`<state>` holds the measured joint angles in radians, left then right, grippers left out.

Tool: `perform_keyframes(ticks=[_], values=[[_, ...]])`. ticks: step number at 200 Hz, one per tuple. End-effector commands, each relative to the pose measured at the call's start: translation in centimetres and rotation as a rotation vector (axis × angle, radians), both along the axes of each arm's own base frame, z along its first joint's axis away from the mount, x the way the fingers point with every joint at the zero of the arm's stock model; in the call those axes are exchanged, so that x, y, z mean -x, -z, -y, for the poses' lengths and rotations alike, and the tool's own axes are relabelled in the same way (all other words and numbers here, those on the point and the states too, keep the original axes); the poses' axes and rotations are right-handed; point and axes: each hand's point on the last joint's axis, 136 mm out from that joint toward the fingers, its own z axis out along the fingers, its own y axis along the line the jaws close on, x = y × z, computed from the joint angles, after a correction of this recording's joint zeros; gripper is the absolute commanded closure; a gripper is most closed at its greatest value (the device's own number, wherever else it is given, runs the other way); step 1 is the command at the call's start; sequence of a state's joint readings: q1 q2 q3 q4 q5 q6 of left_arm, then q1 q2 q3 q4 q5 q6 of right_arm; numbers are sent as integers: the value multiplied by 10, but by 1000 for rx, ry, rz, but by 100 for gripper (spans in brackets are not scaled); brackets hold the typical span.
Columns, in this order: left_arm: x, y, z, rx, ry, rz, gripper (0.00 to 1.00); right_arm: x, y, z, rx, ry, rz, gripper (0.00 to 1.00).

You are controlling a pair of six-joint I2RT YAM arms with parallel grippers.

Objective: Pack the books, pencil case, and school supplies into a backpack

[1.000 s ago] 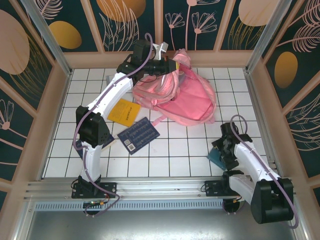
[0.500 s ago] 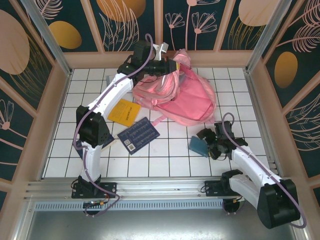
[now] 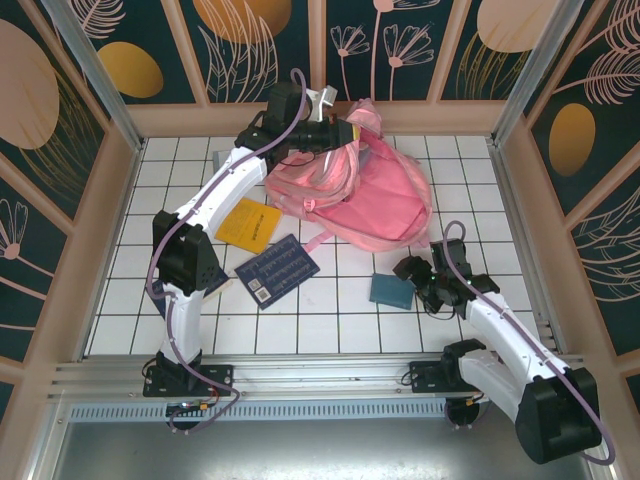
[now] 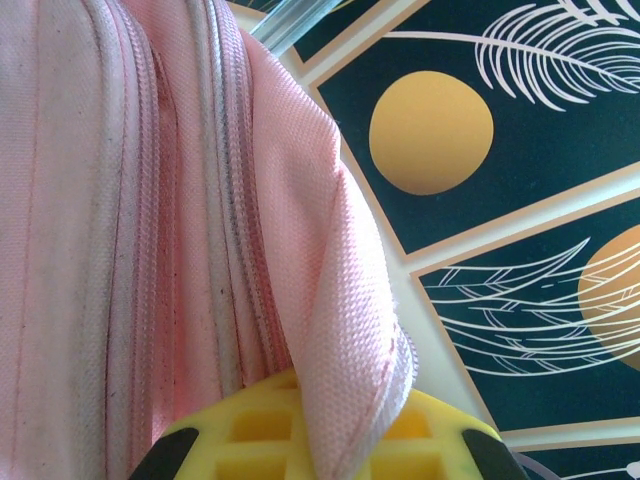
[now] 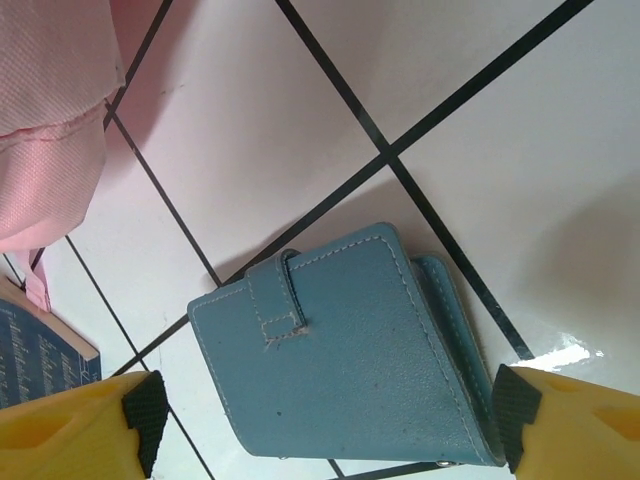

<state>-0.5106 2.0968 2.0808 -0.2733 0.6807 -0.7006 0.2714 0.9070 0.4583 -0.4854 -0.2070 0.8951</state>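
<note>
While the left tool (image 4: 320,450) pinches the backpack (image 4: 150,200), the right tool (image 5: 330,408) stands spread over the teal pad (image 5: 335,340).

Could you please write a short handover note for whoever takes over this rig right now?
Left claw: shut on the backpack fabric near its opening, at the far side of the table.
Right claw: open, straddling the teal pad, which lies flat on the table.
Yellow book and navy book lie left of the backpack.
Done: nothing visibly packed.
Left: grip the pad, load it, then the books and other supplies.
</note>
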Motion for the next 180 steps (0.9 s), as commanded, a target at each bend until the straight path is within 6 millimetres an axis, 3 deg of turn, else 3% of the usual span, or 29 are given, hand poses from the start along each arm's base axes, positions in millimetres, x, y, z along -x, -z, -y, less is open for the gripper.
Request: perform_keyframes(ticks=[1,43,99,128,180], values=[[17,-70,-7,96,25,156,100,-2,6,0,27,-64,13,16],[20,-73,-8,97,29,158,100,-2,20,-10,-10,-102,-10,24],[21,-74,-9,98,27,155,100,15,38,-15,-37,-128,-52,26],[20,-75,-9,105,25,153,100,14,33,-26,-90,-161,-8,36],[20,-73,-8,110,28,143,100,14,27,-29,-90,-181,14,50]])
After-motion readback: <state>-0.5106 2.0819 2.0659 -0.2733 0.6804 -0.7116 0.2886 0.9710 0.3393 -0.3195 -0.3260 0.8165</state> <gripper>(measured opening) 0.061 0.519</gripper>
